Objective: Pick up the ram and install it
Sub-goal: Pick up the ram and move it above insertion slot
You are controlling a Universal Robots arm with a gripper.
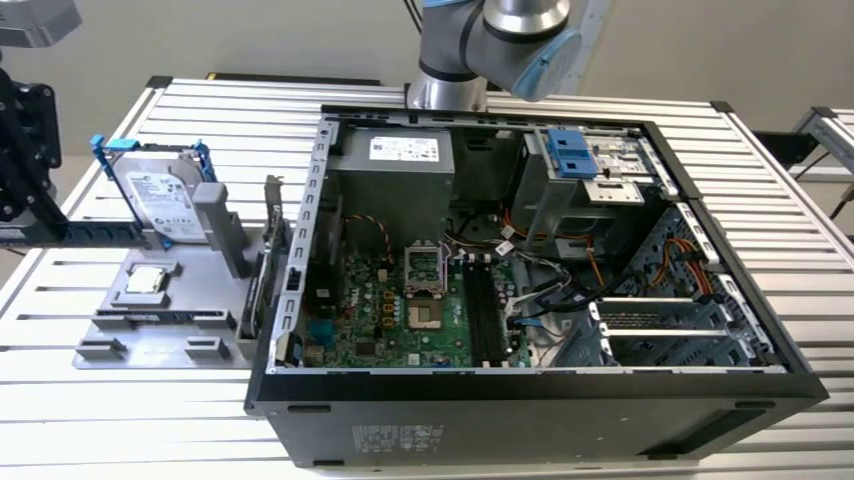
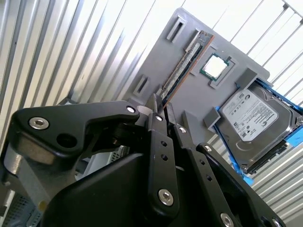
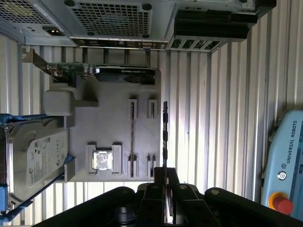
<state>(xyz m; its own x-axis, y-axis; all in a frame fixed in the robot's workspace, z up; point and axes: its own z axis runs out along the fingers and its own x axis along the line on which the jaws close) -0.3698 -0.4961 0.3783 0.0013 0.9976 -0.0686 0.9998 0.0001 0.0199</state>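
Ribbed metal table [image 1: 134, 410], matt plastic tray [image 1: 150, 340]

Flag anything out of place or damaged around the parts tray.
Nothing damaged or spilled. The slim bluish ram stick is off the grey tray, clamped in the black hand; the square silver processor and blue-bracketed silver hard drive sit in their holders.

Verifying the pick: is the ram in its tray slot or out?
Out. The ram is clamped in the gripper's jaws, beside the grey tray, not in its holders.

Open computer case [image 1: 534, 410] on slatted table [image 1: 107, 420]; beside it grey holder [image 1: 187, 275] carries hard drive [image 1: 167, 200], processor chip [image 1: 144, 281], graphics card [image 3: 118, 73].
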